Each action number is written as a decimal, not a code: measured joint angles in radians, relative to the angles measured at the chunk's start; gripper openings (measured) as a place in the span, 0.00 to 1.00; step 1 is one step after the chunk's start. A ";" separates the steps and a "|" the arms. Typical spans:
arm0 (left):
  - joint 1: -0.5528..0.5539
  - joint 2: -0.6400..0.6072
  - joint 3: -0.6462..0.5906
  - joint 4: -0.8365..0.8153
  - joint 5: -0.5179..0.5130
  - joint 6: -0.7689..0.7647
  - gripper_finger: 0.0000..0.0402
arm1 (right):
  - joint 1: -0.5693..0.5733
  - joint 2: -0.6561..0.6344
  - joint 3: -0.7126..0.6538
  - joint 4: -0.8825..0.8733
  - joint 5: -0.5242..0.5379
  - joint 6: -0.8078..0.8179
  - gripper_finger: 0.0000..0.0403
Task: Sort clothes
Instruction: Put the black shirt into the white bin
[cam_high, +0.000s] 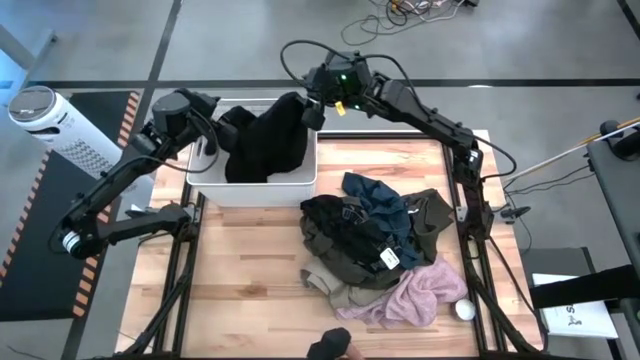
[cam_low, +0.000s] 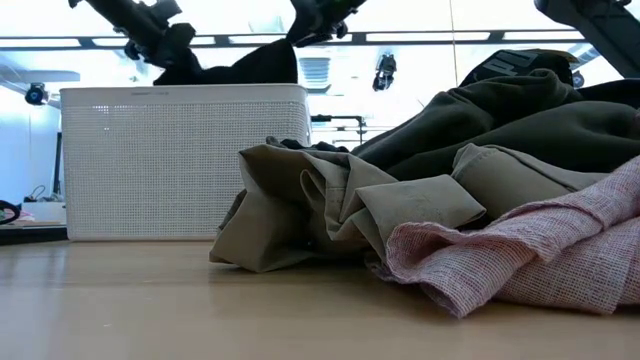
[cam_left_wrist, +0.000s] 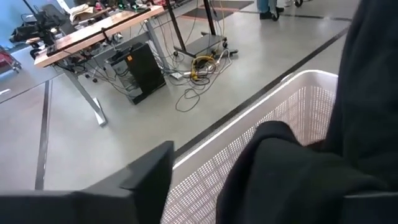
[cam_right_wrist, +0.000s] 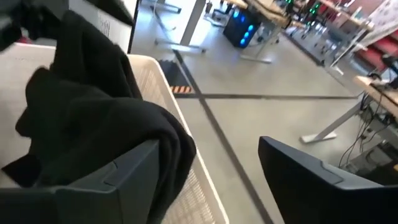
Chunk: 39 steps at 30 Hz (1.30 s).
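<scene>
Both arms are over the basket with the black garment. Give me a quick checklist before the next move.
1. Black garment inside the basket: ok.
2. Right gripper open, let go of the garment: ok, jaws apart in its wrist view.
3. Left gripper open or shut: open.
4. Garment clear of the basket rim: ok, it drapes over no edge.
5. Clothes pile left to sort: ok, untouched on the table.

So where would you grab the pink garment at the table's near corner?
Probably at the bunched fold of the pink garment on its outer edge, coming straight down from above. It lies low and spread beside the olive garment, and that raised ridge looks pinchable without snagging neighbours.
</scene>
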<state>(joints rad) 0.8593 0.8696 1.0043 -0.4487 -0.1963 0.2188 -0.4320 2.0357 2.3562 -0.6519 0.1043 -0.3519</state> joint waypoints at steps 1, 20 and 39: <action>0.000 0.000 0.015 -0.030 0.000 0.000 0.65 | 0.001 -0.004 0.000 -0.015 0.000 0.005 0.64; 0.000 0.016 0.101 -0.369 0.023 0.008 0.58 | 0.011 -0.016 0.000 -0.182 -0.155 0.116 0.60; -0.005 0.118 0.157 -0.693 0.157 -0.072 0.72 | 0.022 -0.026 0.000 -0.243 -0.453 0.115 0.42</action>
<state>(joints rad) 0.8543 0.9877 1.1612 -1.1415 -0.0388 0.1471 -0.4103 2.0102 2.3562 -0.8945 -0.3485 -0.2364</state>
